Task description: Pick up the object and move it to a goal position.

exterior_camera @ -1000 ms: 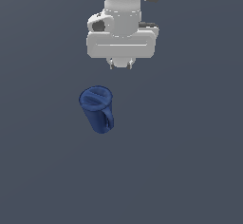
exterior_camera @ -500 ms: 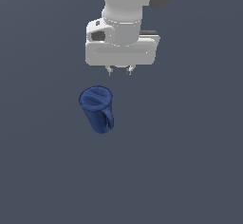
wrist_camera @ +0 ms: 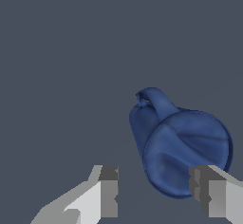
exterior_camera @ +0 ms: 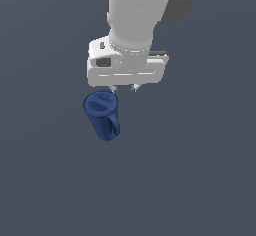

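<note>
The object is a dark blue tall mug [exterior_camera: 102, 115] with a side handle and round rim. It stands on the grey floor, in the exterior view just below and to the left of my gripper [exterior_camera: 124, 87]. The gripper is open and empty, with only its fingertips showing under the white hand. In the wrist view the mug [wrist_camera: 178, 144] shows its round rim and its handle [wrist_camera: 154, 99]. The gripper [wrist_camera: 159, 197] sits partly over the rim, with one finger [wrist_camera: 209, 194] at the rim's edge and the other finger [wrist_camera: 107, 194] off to the mug's side.
A plain dark grey floor [exterior_camera: 200, 170] surrounds the mug on all sides. No other objects or edges show in either view.
The arm has come down and moved toward the mug. The gripper's fingertips now stand right at the mug's rim. The mug has not moved.
</note>
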Robot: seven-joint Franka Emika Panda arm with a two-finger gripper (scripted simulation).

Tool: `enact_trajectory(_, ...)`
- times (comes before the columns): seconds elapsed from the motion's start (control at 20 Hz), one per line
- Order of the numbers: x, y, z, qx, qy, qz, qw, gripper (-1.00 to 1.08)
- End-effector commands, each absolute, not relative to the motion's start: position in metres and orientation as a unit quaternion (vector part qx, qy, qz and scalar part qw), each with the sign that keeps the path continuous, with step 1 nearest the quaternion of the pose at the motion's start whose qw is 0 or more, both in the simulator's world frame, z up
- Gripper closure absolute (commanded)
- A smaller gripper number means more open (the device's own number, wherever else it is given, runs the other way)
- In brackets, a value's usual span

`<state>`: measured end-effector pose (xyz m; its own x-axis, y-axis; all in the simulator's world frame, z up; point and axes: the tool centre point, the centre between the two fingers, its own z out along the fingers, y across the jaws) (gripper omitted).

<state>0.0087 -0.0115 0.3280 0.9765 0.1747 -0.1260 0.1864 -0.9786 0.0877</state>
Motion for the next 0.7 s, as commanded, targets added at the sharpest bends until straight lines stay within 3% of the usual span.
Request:
enact_trajectory(0.0,0.018,-0.013,0.322,0.991,0.101,-0.074,0.055,-0.2)
enact_trajectory(0.65,0.055,-0.022,0.281,0.974,0.146,-0.151,0.082,-0.2)
